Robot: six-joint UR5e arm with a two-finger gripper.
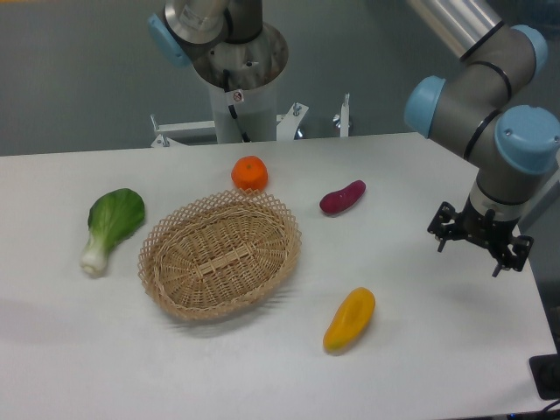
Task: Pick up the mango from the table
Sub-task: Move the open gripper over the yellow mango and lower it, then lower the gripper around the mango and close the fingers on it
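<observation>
Gripper (478, 249) hangs near the right end of the counter (262, 367), fingers pointing down, w/ nothing between them. Fingers look spread apart, but they are small and dark at this angle, so how wide is hard to judge. It appears to hover above the surface, not touching; can't be sure from one view.

Mango (350, 319) lies flat on the counter, well apart from the gripper: to the gripper's left in the picture and nearer the camera. Long axis runs diagonally, upper end tilted toward the gripper's side. No contact w/ gripper or any other item.

Other items, all further left of the gripper than the mango:
- sweet potato (342, 197), toward the back of the counter
- orange (249, 173), just behind the basket rim
- wicker basket (220, 254), holds nothing, mid-counter
- bok choy (112, 225), farthest away

Progress (judgement): early approach stage. Nothing done yet re the grasp itself: mango untouched, not lifted.

Left to do: bring gripper over the mango, prob. turn wrist so fingers close across the short width, not along the length, then descend, close, lift clear of the counter.
</observation>
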